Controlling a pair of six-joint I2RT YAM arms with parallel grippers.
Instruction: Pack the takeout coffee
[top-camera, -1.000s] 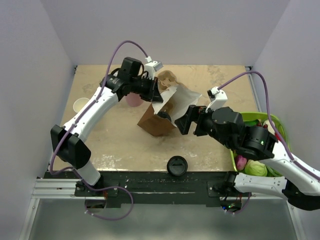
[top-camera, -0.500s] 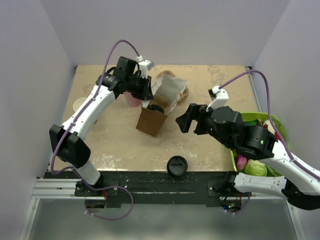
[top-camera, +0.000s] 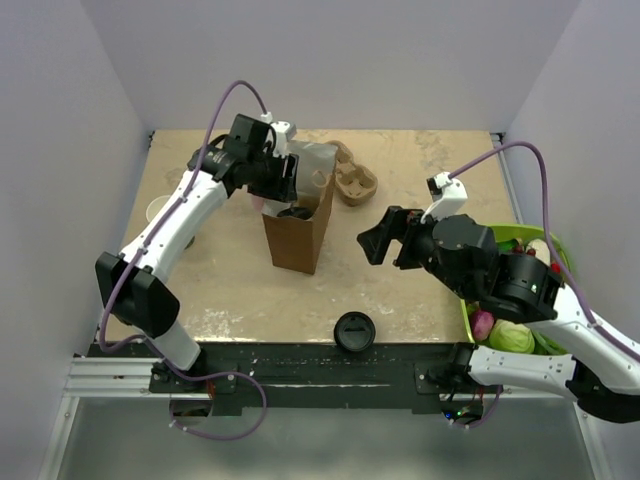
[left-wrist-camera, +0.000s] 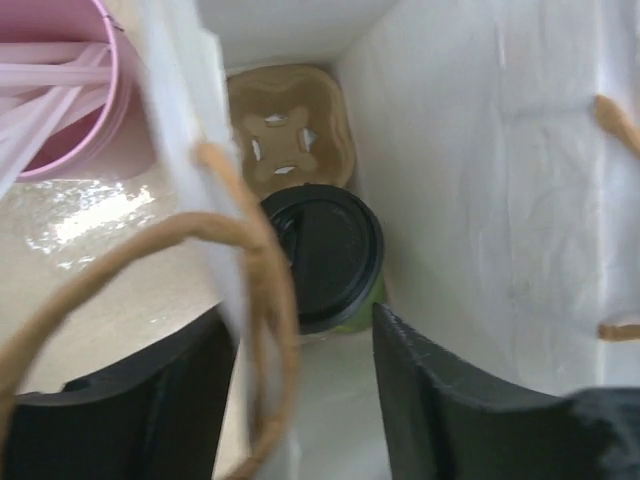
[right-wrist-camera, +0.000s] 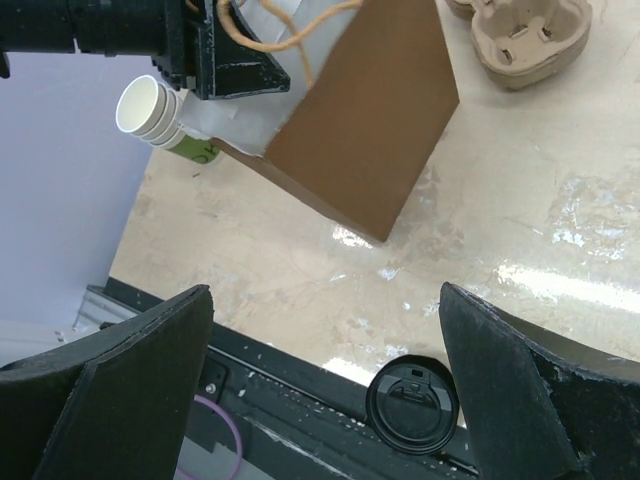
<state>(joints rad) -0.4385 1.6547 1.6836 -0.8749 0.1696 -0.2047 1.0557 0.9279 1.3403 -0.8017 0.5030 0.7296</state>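
Note:
The brown paper bag (top-camera: 297, 236) stands upright in the middle of the table. Inside it sits the takeout coffee (left-wrist-camera: 328, 254); its black lid also shows through the bag's mouth in the top view (top-camera: 297, 212), with a sliver of green side below the lid. My left gripper (top-camera: 289, 178) hovers at the bag's top rim, open. The bag's white wall and a paper handle (left-wrist-camera: 262, 300) hang loose between its fingers (left-wrist-camera: 440, 400). My right gripper (top-camera: 378, 240) is open and holds nothing, just right of the bag and above the bare tabletop (right-wrist-camera: 325, 295).
A pink tumbler (top-camera: 265, 201) stands just left of the bag. A pulp cup carrier (top-camera: 352, 181) lies behind it. A loose black lid (top-camera: 354, 330) rests at the near edge. Stacked paper cups (top-camera: 159, 210) lie far left, and a green basket (top-camera: 503, 236) of produce sits at right.
The bag has gone from leaning right to standing upright. My left gripper has opened and let go of the bag's rim. My right gripper has barely moved.

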